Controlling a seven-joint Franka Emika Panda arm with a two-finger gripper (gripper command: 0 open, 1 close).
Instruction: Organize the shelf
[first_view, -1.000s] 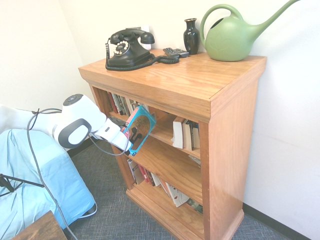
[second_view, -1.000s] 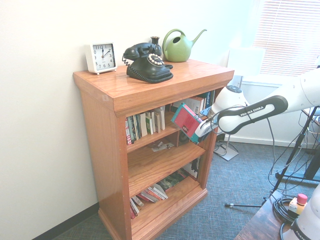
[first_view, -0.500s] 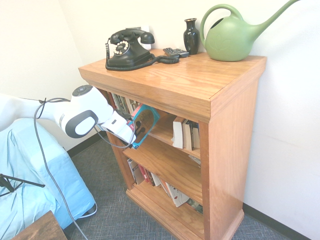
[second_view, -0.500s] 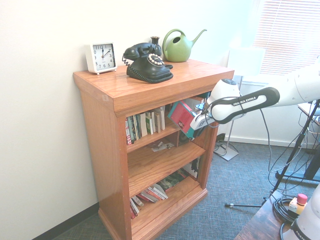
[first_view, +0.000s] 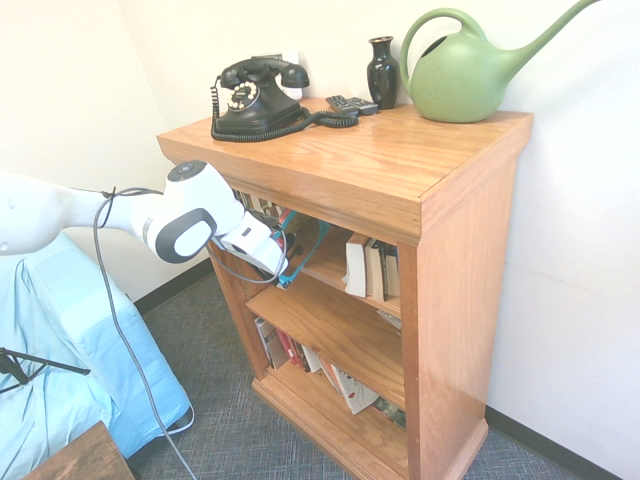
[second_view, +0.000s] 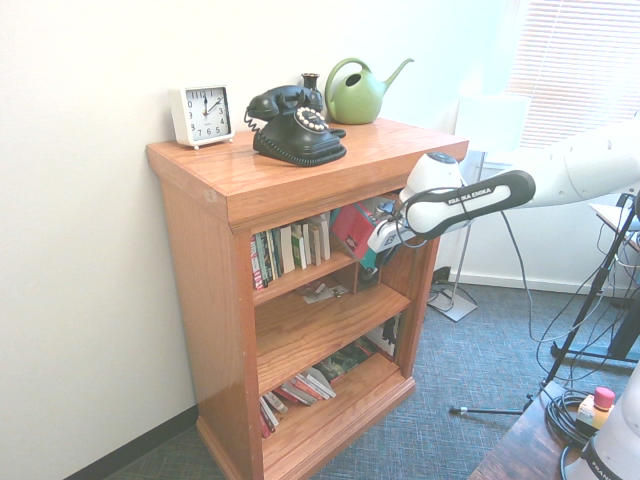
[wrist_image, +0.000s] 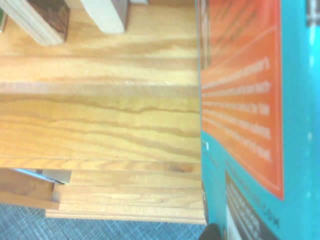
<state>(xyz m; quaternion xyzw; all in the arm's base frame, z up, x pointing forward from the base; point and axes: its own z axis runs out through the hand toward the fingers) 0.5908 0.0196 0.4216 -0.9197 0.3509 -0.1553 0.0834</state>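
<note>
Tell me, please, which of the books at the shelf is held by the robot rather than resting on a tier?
The teal-and-red book, tilted at the top tier's opening. The gripper holds it; the other books stand or lie on the tiers of the shelf.

We saw an orange-brown shelf (first_view: 400, 170) with wavy darker grain, and a teal book (wrist_image: 250, 125) with an orange-red panel of pale print. On top stood a glossy black phone (first_view: 255, 98), a black vase (first_view: 382, 72), a green watering can (first_view: 465, 75) and a white clock (second_view: 201, 114). The carpet (second_view: 470, 440) was blue-grey, finely flecked
</note>
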